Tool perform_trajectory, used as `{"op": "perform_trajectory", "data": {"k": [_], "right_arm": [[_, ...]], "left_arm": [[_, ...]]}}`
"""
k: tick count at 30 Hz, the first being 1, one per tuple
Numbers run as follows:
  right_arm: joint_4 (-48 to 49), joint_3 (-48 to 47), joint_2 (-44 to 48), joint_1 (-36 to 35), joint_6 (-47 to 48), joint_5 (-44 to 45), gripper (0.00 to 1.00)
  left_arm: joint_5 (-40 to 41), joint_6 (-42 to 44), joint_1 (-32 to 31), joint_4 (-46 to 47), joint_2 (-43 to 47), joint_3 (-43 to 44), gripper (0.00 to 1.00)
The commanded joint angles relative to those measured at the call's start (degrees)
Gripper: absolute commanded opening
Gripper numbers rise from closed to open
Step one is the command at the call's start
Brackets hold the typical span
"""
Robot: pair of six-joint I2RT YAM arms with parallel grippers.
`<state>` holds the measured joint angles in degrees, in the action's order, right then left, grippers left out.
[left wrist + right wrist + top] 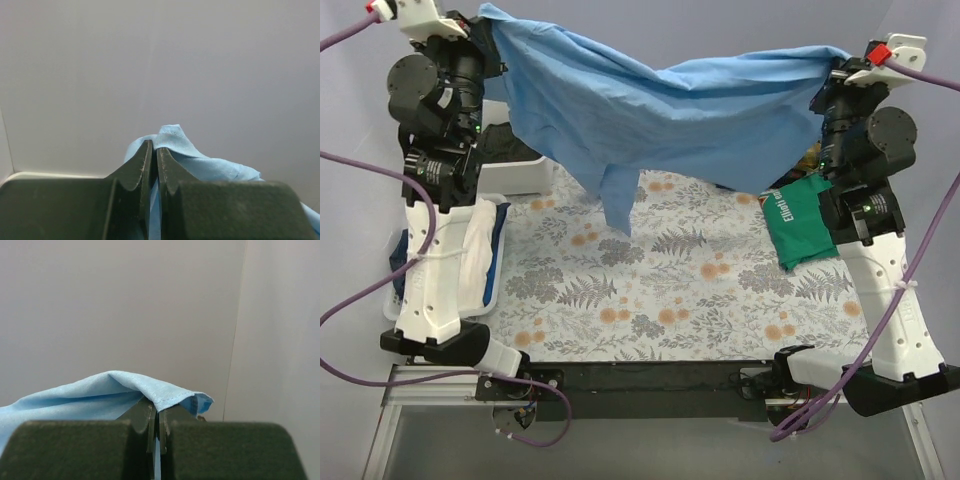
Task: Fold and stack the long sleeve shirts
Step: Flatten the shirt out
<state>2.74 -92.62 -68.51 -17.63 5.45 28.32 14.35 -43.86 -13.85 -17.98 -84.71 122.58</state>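
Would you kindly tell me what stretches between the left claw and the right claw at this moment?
The plain light blue cloth shirt spans the whole gap, pinched by the left claw and right claw, sagging midway; the top view shows it.

The light blue shirt (660, 120) hung in the air, spread wide and creased. One edge was pinched in the left gripper (154, 146) and the opposite edge in the right gripper (156, 411). Its middle sagged between them, and a narrow part dangled lowest, left of centre.
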Motion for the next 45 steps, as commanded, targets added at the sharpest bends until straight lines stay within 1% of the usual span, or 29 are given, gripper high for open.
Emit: {"op": "perform_trajectory", "data": {"k": [1, 7, 8, 9, 10, 12, 15, 18, 21, 23, 26, 27, 28, 30, 31, 33, 34, 35, 36, 37, 40, 42, 43, 44, 45], "right_arm": [[5.51, -6.78, 2.41, 0.49, 2.54, 1.21, 0.01], [8.33, -6.00, 7.68, 0.49, 4.22, 0.69, 0.01], [8.59, -5.82, 8.82, 0.49, 4.13, 0.51, 0.01], [8.86, -5.73, 9.35, 0.49, 3.95, 0.34, 0.01], [9.03, -5.64, 9.80, 0.49, 3.86, 0.08, 0.01], [9.65, -5.82, 10.68, 0.49, 3.86, -0.10, 0.01], [9.83, -6.96, 10.68, 0.49, 3.86, -0.63, 0.01], [9.91, -8.45, 8.84, 0.49, 4.30, -0.72, 0.01], [9.13, -10.38, 4.98, 0.49, 4.92, -0.54, 0.01], [7.81, -11.61, 0.94, 0.49, 5.27, -0.02, 0.01], [6.40, -9.17, -2.24, 0.49, 4.13, 0.86, 0.01], [6.40, -6.90, -2.33, 0.58, 3.00, 0.86, 0.01], [6.40, -2.35, -2.33, 0.75, 2.03, 0.43, 0.01], [6.49, 3.47, -2.15, 1.63, -2.19, -0.88, 0.01], [6.49, 9.50, -2.15, 2.07, -3.42, -1.50, 0.01], [6.75, 14.90, -2.68, 3.65, -7.71, -2.21, 0.01], [7.18, 17.88, -3.46, 5.05, -9.22, -3.00, 0.01], [8.75, 22.44, -3.99, 5.84, -10.36, -3.87, 0.01], [9.29, 24.57, -4.78, 6.63, -12.72, -5.01, 0.01], [9.56, 25.81, -6.88, 8.56, -13.88, -6.16, 0.01], [9.82, 27.58, -11.97, 11.72, -17.22, -9.76, 0.01], [9.65, 25.84, -15.06, 12.53, -17.58, -12.04, 0.01], [8.95, 24.43, -18.12, 12.96, -17.67, -12.66, 0.01], [7.99, 23.02, -19.72, 13.14, -17.67, -13.11, 0.04], [5.72, 19.53, -21.21, 13.15, -17.67, -14.33, 0.23]], "left_arm": [[0.42, 0.79, 0.40, 1.54, 7.53, 5.38, 0.00], [0.41, 3.33, 0.40, 1.54, 15.52, 3.29, 0.00], [0.50, 3.77, 0.31, 3.37, 16.84, 2.06, 0.00], [0.33, 4.82, 0.40, 4.69, 20.07, 0.30, 0.00], [0.15, 5.35, 0.40, 6.27, 21.59, -2.50, 0.00], [0.41, 5.62, 0.40, 8.75, 24.23, -3.23, 0.00], [0.33, 5.62, 0.31, 6.21, 23.19, 1.24, 0.00], [0.41, 5.80, 0.40, 5.94, 20.29, 2.66, 0.00], [1.03, 5.54, 0.22, 5.50, 14.67, 4.15, 0.00], [1.47, 4.31, 0.22, 5.50, 10.45, 3.46, 0.00], [0.60, 1.86, 0.31, 6.20, 7.90, -2.16, 0.00], [0.42, 1.06, 0.22, 6.46, 7.89, -7.48, 0.00], [-0.02, 0.36, 0.22, 7.86, 8.06, -10.58, 0.00], [-0.38, -1.74, 0.31, 9.62, 9.64, -18.04, 0.00], [-0.29, -2.46, 0.31, 10.93, 10.17, -24.96, 0.00], [-0.81, -5.17, 0.31, 11.56, 11.14, -31.85, 0.00], [-0.73, -5.80, 0.22, 12.43, 11.14, -38.06, 0.00], [-0.03, -6.67, 0.22, 12.88, 11.23, -40.64, 0.00], [0.59, -7.46, 0.22, 13.40, 10.53, -43.02, 0.00], [0.85, -8.08, 0.31, 14.80, 10.09, -47.48, 0.00], [2.61, -8.96, 0.22, 17.26, 6.42, -51.73, 0.00], [4.01, -9.23, 0.40, 17.63, 3.51, -52.62, 0.00], [4.28, -9.32, 0.49, 17.63, 0.97, -52.36, 0.00], [4.11, -9.49, 0.84, 17.63, -0.18, -51.23, 0.17], [4.37, -9.41, 0.84, 17.63, -1.07, -50.61, 0.27]]}}
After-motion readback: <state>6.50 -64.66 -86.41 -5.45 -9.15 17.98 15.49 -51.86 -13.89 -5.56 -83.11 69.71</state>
